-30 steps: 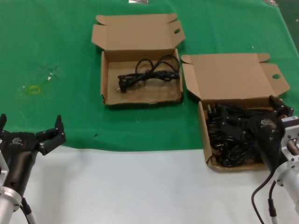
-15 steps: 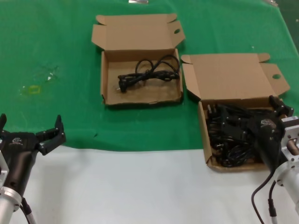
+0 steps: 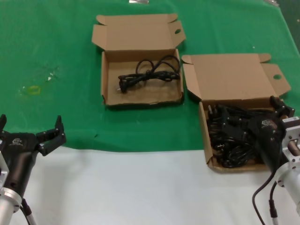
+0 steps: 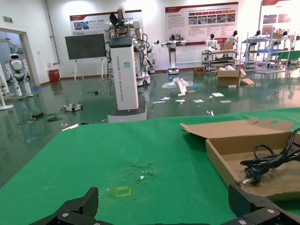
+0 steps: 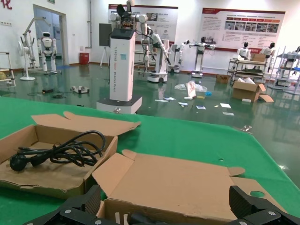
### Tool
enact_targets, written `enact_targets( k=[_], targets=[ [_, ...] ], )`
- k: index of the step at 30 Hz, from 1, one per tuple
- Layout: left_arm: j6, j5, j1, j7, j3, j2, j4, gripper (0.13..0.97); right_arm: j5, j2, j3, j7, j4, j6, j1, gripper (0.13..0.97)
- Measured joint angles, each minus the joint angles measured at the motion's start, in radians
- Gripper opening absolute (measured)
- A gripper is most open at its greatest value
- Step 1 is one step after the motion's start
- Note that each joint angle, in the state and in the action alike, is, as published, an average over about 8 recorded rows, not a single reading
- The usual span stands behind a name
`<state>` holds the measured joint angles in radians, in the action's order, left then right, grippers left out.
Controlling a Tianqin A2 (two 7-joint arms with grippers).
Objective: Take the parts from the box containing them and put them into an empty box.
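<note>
1. The right gripper [image 3: 248, 124] hung low over the tangled cords [image 3: 229, 140] in the full box [image 3: 204, 126] at about four o'clock on the table, its fingers spread wide and grasping nothing.
2. The left gripper [image 3: 30, 129] waited at about eight o'clock, fingers also spread and empty.
3. The cords lay knotted together, so a lift looked likely to drag up several at once, or snag a plug on the cardboard wall and shift the box.
4. Two boxes stood open. The receiving box [image 3: 106, 70], at about twelve o'clock, held one cord [image 3: 149, 72]; those in the tangle were too matted to count.
</note>
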<state>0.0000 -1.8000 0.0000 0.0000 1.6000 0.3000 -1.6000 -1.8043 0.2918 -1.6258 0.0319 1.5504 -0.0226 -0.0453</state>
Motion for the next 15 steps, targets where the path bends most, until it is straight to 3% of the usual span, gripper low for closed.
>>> enact_targets(
  k=[15],
  targets=[
    [0.000, 0.000, 0.000, 0.000, 0.000, 0.000, 0.000, 0.966, 0.000, 0.000, 0.000, 0.000, 0.000, 0.000, 0.000, 0.966]
  ],
)
